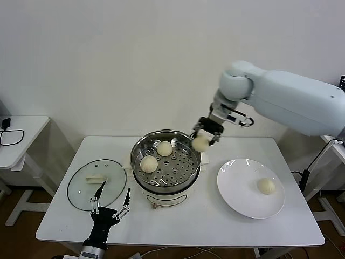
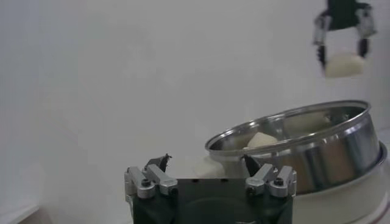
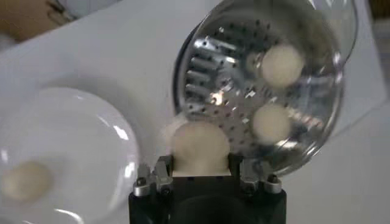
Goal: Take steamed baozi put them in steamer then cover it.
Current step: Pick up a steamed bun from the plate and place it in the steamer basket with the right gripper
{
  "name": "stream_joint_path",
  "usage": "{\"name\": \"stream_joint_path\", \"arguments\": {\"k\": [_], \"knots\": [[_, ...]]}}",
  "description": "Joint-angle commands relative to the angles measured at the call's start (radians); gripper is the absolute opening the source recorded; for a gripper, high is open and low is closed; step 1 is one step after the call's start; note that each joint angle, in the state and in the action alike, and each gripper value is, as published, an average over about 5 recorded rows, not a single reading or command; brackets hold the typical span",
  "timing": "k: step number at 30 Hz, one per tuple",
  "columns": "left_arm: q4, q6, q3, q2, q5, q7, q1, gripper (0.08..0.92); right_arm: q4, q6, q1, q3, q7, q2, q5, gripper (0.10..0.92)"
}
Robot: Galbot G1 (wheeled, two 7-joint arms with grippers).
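The steamer [image 1: 190,174] stands mid-table, a shiny steel pot with a perforated tray [image 3: 210,79]. Two baozi [image 1: 164,148] [image 1: 149,163] lie on that tray. My right gripper [image 1: 201,141] hangs over the steamer's right rim, shut on a third baozi [image 3: 199,146]. A fourth baozi [image 1: 266,185] rests on the white plate [image 1: 237,189] at the right. The cover [image 1: 81,189], a glass lid with a white handle [image 1: 96,178], lies flat left of the steamer. My left gripper [image 1: 110,202] waits open near the table's front, just beside the cover.
A white side table [image 1: 19,135] with a black cable stands off to the left. The main table's front edge [image 1: 178,242] runs just below the left gripper. A cable and stand sit past the table's right end.
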Motion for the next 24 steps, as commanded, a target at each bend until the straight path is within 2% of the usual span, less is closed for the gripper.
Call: {"name": "stream_joint_path", "arguments": {"k": [1, 12, 24], "knots": [[-0.001, 0.0, -0.001, 0.001, 0.0, 0.0, -0.001, 0.823, 0.049, 0.171, -0.027, 0.003, 0.066, 0.135, -0.138, 0.619], [0.004, 0.0, -0.004, -0.001, -0.003, 0.0, -0.004, 0.823, 0.028, 0.297, -0.18, 0.012, 0.099, 0.196, -0.31, 0.621], [0.005, 0.0, -0.005, -0.003, -0.006, -0.001, -0.005, 0.823, 0.002, 0.315, -0.242, 0.018, 0.101, 0.206, -0.367, 0.634]]}}
